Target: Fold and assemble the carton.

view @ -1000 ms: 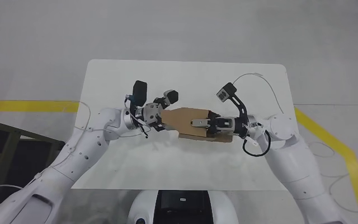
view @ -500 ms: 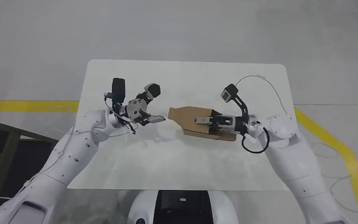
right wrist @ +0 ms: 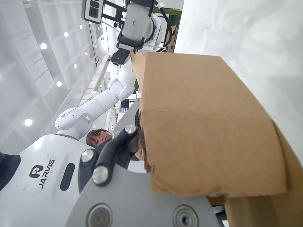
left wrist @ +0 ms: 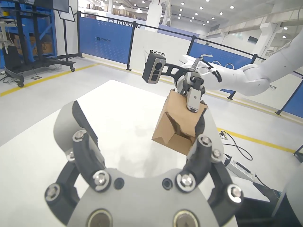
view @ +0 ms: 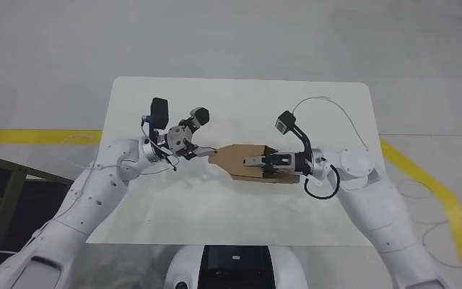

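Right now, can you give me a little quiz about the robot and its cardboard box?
1. True or false: the left gripper is shut tight.
2. What is holding the carton? A. the left gripper. B. the right gripper. C. a person's hand.
3. Fill the gap: the table under the arms is coloured ____.

Key: 1. False, its fingers are spread wide open. 2. B, one of its fingers presses on the carton's top wall. 3. White.
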Controlling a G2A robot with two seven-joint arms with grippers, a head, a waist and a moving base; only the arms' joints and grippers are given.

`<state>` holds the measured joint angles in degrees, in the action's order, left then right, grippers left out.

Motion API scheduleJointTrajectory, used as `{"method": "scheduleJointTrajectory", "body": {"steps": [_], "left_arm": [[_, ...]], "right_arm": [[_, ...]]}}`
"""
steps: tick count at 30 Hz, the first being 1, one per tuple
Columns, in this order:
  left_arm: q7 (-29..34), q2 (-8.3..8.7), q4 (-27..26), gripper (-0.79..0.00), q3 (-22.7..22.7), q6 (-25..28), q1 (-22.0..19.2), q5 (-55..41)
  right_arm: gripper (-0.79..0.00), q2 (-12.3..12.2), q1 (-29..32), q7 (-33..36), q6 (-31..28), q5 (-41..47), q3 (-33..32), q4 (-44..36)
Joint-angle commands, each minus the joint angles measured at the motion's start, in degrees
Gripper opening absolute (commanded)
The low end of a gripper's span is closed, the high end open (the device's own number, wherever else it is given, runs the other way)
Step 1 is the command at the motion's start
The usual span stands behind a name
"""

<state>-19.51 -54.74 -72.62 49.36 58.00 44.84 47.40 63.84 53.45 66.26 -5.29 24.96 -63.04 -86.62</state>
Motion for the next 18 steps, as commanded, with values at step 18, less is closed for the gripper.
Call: {"method": "scheduleJointTrajectory", "body": {"steps": [18], "left_arm": [[1.42, -0.37, -0.32, 0.0, -0.07, 0.0, 1.09, -1.04]], "right_arm": [[-0.785, -0.46, 1.7, 1.34, -0.4, 2.1, -1.24, -3.97]]}}
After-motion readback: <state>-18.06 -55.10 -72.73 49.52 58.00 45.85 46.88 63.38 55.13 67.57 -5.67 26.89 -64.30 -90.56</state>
